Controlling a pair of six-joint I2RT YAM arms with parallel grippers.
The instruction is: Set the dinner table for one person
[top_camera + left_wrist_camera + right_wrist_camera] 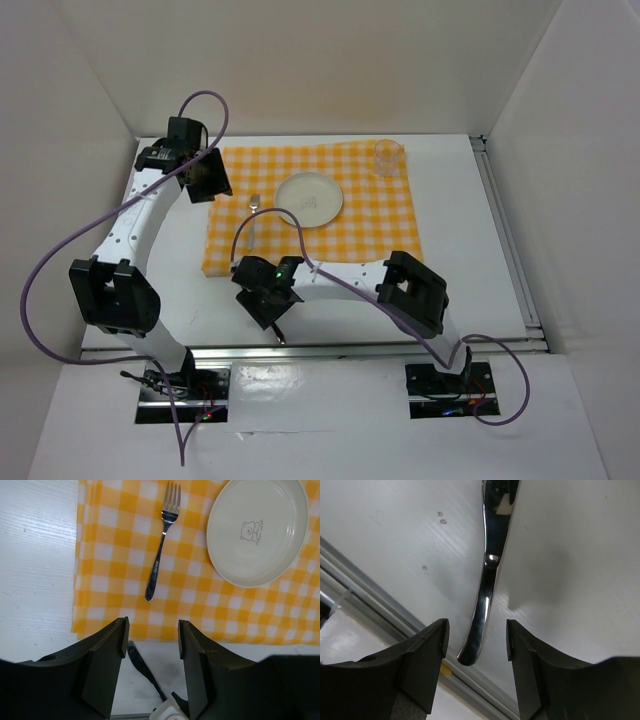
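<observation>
White walls close on L, back & R of dinner table (460,230). Metal rail (505,240) along R edge, another along near edge. Lots of bare white room on R side, betw. checked cloth (380,225) & R rail. Thin bare strip L of cloth, partly under L arm. Narrow bare strip betw. cloth's near edge & near rail, crowded by R arm.

On cloth: plate (309,199) about mid, fork (255,208) just L of plate, not touching it. Clear glass (388,157) at far R corner of cloth, well apart from plate.

R gripper (476,639): low over bare table, near front rail. Open, fingers spread, holding nothing. Shiny metal handle (492,555) flat on table, off the cloth, round end right betw. both fingers. Small gap each side, no touch seen. Handle's end close to near rail. Knife or spoon: can't tell, far end cut off in wrist view.

L gripper (151,635): open too, nothing betw. fingers, touching nothing. Up high over L part of cloth, well clear of fork & plate. Metal handle & R gripper down past cloth's near edge, well apart from L gripper.
</observation>
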